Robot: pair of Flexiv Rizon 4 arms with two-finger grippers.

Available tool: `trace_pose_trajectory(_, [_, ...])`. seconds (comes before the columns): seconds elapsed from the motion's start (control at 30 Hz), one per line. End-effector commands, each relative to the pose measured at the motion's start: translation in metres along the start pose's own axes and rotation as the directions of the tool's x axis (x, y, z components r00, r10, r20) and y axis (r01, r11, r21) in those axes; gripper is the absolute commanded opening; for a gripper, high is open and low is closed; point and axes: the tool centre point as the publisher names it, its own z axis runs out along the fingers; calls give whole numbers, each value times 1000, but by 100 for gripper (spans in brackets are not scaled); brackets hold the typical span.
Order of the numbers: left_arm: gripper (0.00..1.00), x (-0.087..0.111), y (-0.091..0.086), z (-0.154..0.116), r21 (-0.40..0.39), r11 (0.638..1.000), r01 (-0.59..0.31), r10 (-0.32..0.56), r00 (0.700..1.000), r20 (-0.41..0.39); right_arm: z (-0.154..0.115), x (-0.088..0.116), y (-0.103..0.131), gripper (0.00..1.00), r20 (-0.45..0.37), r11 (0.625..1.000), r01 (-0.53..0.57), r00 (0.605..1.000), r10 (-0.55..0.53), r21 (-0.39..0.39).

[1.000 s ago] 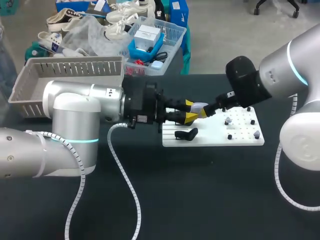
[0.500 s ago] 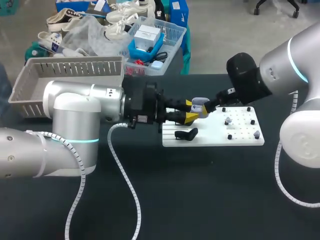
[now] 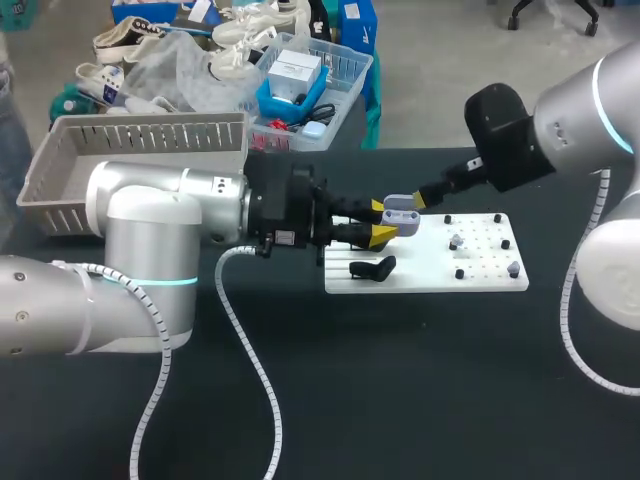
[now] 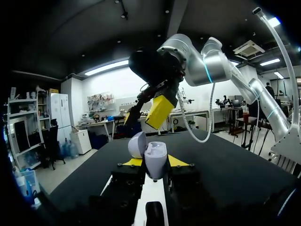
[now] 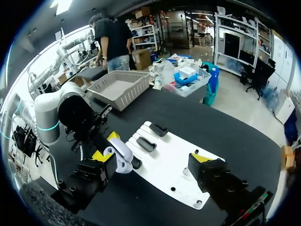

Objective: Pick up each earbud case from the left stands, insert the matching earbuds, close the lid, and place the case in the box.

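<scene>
Left pincer (image 3: pixel 381 222) clamped on pale lilac open-lidded earbud case (image 3: pixel 401 212); right pincer (image 5: pixel 150 157) apart, empty. Hold case level, steady while you load it.

Left arm (image 3: pixel 150 230) in from the left, lying level over the black tabletop (image 3: pixel 400 380). Left jaws clamp the lavender earbud case (image 3: pixel 398 213), lid up, above the white board (image 3: pixel 490 278). Right jaws just beside the case. Black stand (image 3: pixel 372 267) on the board under the case. Small earbuds (image 3: pixel 456 241) on the board's right half. Grey basket (image 3: pixel 140 135) at far left.
</scene>
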Motion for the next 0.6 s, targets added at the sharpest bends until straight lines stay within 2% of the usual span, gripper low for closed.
trace_pose_trajectory(0.03, [0, 0, 0, 0, -1, 1000, -1, 1, 1000, 0, -20, 12, -5, 100, -12, 986, 17, 1000, -15, 164])
trace_pose_trajectory(0.27, [0, 0, 0, 0, -1, 1000, -1, 1, 1000, 0, -25, 36, -26, 100, -63, 970, -1, 998, 17, 245])
trace_pose_trajectory(0.6, [0, 0, 0, 0, -1, 1000, -1, 1, 1000, 0, -13, 79, -52, 100, -168, 947, -20, 983, 78, 322])
